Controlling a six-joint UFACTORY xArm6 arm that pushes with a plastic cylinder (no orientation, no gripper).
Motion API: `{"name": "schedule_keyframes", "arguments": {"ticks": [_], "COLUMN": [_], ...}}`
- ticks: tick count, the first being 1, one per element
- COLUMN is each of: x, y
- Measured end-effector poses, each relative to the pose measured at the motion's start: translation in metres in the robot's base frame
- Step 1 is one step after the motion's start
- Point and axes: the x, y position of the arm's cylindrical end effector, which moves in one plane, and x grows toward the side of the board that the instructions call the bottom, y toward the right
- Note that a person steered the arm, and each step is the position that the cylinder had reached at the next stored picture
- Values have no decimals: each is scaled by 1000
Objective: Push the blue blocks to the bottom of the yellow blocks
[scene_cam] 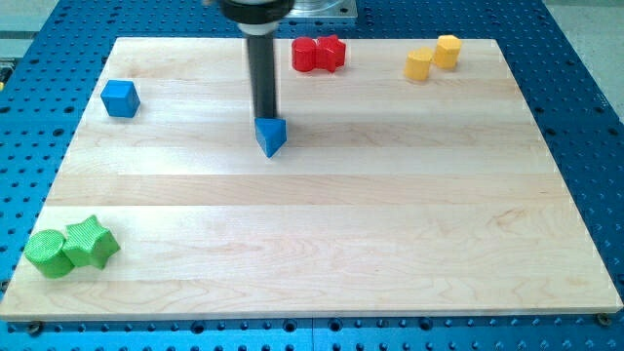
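My tip stands near the view's top centre, touching the top left edge of a blue triangular block. A blue cube sits far to the view's left near the board's left edge. Two yellow blocks lie together at the view's top right: a yellow block and a yellow cylinder-like block just up and right of it. Both blue blocks are far to the left of the yellow ones.
Two red blocks sit together at the top edge, just right of the rod. A green cylinder and a green star-shaped block lie at the view's bottom left. The wooden board rests on a blue perforated base.
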Motion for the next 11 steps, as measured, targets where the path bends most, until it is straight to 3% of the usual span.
{"name": "schedule_keyframes", "arguments": {"ticks": [1,4,5,6,7,8,9,10,11], "x": [51,55,60,116,119,77,42,18,-42], "y": [-16,229,251,136,-28,-152,-224,-216,-200]}}
